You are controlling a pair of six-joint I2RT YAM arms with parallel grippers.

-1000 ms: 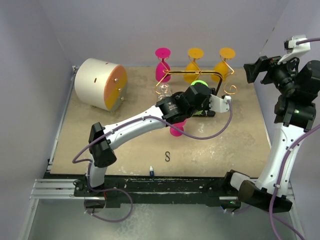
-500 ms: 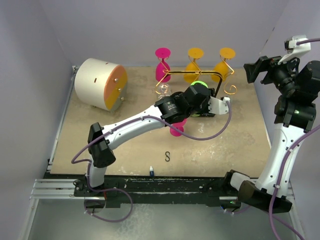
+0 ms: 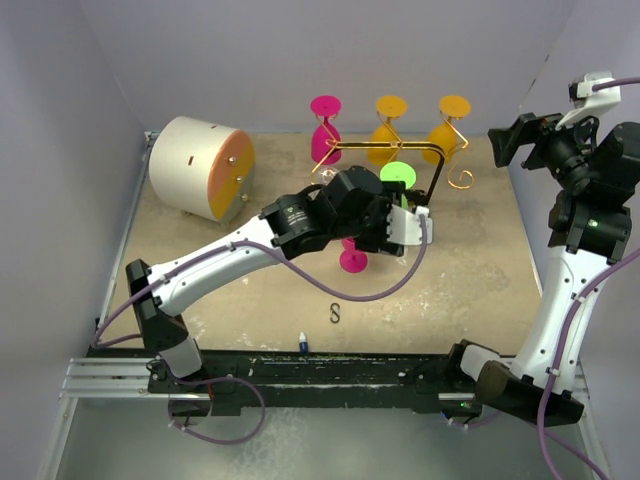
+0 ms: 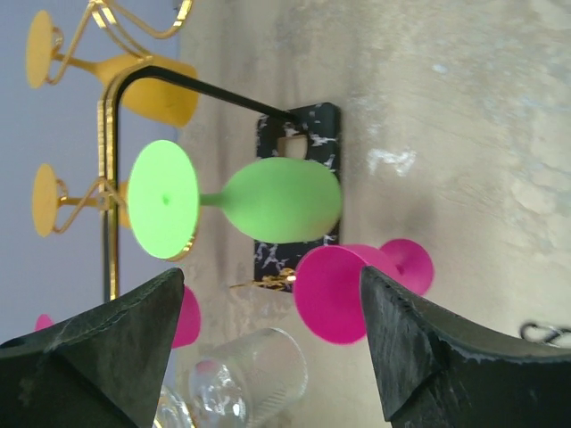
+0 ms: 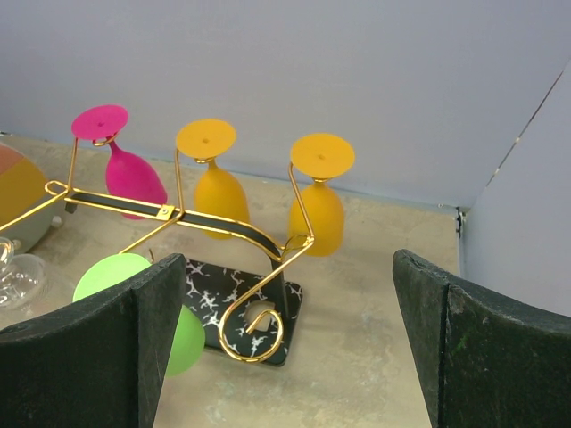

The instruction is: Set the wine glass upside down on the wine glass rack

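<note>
The green wine glass is seen hung upside down on the rack, so the placing is judged done; only a retreat is left. The left claw is spread wide and empty; the right claw is fully open, empty, well apart. Room is narrowed by a pink glass and a clear glass near the base.

Wine glass: opaque lime green, upside down, round foot on top, bowl hanging below, stem vertical. Hangs by foot from gold wire arm of rack, bowl over base. Position: just ahead of left gripper, beyond fingertips, in line with gap between them, touching neither finger

Wine glass rack: thin gold wire frame with spiral-curled ends, black curved post, black rectangular base with white marble veining. Upright, directly ahead of left gripper, base behind glass bowl
</note>
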